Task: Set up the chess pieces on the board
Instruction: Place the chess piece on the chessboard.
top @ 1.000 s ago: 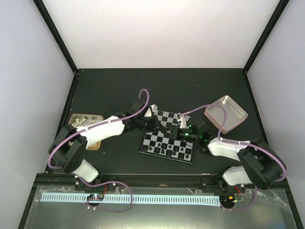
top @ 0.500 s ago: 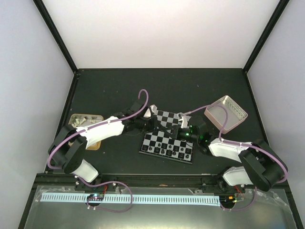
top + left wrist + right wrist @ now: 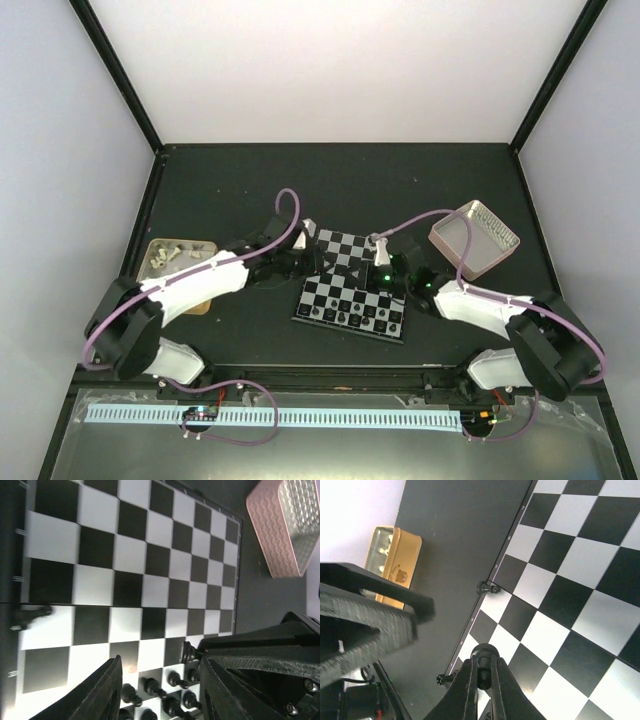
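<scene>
The left gripper (image 3: 160, 680), fingers apart, has drawn back to the left edge of the board (image 3: 342, 250), while the right gripper (image 3: 484, 680), clamped on one black piece (image 3: 483, 655), hangs over the squares, ready for placing.

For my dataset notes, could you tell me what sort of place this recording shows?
Most likely a robotics lab test cell: white panel walls in a black frame enclose a dark table, two robot arms are bolted at its near edge, with a chessboard between them.

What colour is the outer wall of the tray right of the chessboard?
Pink: the small rectangular metal tray; best in left wrist view.
</scene>
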`<state>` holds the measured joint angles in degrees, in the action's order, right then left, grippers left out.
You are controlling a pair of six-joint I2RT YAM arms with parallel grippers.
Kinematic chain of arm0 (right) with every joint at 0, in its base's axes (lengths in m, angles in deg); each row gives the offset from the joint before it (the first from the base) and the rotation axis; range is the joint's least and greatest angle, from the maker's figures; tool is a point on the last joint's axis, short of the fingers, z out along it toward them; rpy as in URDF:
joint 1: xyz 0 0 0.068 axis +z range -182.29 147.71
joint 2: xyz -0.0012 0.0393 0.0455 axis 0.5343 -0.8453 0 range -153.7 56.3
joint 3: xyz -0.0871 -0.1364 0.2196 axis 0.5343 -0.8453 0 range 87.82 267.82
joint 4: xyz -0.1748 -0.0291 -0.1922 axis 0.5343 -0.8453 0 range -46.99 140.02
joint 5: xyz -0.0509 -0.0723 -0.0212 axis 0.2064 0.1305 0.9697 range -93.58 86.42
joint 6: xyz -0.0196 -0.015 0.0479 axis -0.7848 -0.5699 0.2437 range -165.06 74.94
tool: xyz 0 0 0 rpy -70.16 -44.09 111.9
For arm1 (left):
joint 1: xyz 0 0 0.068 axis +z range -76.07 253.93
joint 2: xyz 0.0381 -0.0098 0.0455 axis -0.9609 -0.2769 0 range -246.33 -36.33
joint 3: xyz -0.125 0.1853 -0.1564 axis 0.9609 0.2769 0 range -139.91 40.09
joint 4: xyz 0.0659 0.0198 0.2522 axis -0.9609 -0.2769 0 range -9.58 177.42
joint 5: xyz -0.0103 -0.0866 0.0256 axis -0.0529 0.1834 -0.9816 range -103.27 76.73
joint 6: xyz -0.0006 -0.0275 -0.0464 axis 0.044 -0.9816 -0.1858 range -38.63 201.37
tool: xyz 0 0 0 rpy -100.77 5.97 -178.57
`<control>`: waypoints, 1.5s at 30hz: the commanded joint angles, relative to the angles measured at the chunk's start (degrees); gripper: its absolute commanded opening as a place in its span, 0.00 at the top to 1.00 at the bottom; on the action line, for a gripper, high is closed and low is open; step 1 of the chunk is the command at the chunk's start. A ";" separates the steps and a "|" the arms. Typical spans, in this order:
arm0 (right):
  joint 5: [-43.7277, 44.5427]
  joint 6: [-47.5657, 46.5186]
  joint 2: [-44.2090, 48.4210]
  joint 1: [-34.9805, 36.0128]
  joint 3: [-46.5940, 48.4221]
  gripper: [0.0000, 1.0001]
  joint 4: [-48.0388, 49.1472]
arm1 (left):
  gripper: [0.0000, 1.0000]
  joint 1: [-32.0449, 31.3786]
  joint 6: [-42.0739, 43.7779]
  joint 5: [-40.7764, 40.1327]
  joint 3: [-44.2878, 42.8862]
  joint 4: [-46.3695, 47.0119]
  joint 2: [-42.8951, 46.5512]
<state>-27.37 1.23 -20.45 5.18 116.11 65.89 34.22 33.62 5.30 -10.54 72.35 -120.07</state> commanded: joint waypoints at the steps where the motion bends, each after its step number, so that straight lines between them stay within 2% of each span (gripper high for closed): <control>1: 7.02 -7.07 0.27 3.40 7.12 0.99 -14.74 | 0.55 0.59 2.09 -13.73 1.84 -4.84 7.97; 7: 16.67 -12.79 -5.32 10.14 17.84 0.99 -29.51 | 0.53 0.60 4.45 -26.59 7.52 -6.38 22.43; 11: 21.75 -14.92 -9.65 13.91 23.66 0.99 -36.38 | 0.47 0.62 6.46 -32.69 12.96 -4.93 33.10; 16: 24.00 -17.04 -15.12 17.16 30.80 0.99 -44.86 | 0.41 0.64 9.62 -36.16 19.68 -1.58 45.83; 21: 24.47 -18.63 -19.40 19.79 35.71 0.99 -50.59 | 0.37 0.64 11.00 -37.87 25.13 1.50 53.08; 26: 25.00 -19.08 -23.01 21.54 38.81 0.99 -53.22 | 0.35 0.72 11.01 -38.85 27.16 1.36 55.71; 37: 25.44 -18.15 -27.26 22.15 42.00 0.96 -53.76 | 0.34 0.61 10.81 -38.26 26.74 0.62 55.38; 45: 25.29 -17.69 -26.69 22.14 42.51 0.82 -54.52 | 0.33 0.62 10.22 -37.63 26.31 0.91 54.24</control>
<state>-3.00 -16.67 -47.64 27.06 156.92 12.34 34.51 43.50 -31.95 16.89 71.65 -64.99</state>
